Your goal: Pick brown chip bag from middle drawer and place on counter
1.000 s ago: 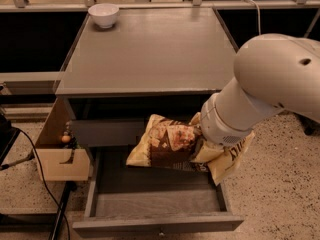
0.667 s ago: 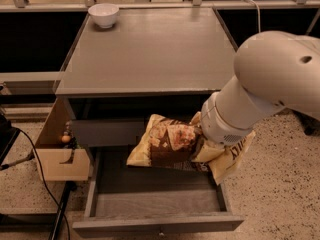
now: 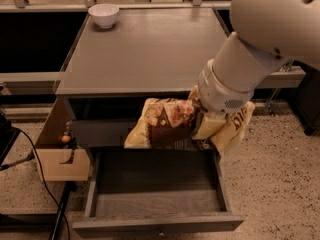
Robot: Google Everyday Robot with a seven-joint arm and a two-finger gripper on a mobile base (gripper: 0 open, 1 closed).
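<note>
One brown chip bag (image 3: pixel 165 124), crinkled and glossy with pale yellow ends, hangs over the open middle drawer (image 3: pixel 155 204), clamped in the claw (image 3: pixel 209 127) on its right.

The grey counter (image 3: pixel 150 49) carries a white bowl (image 3: pixel 104 15) at its far left corner. Its cabinet stands on speckled floor (image 3: pixel 280 184), where a black cable (image 3: pixel 42 173) lies. The gripper (image 3: pixel 202 128) hangs just below the counter's front edge.

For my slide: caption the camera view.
Gripper holds brown chip bag above the open middle drawer, not yet on the counter.
</note>
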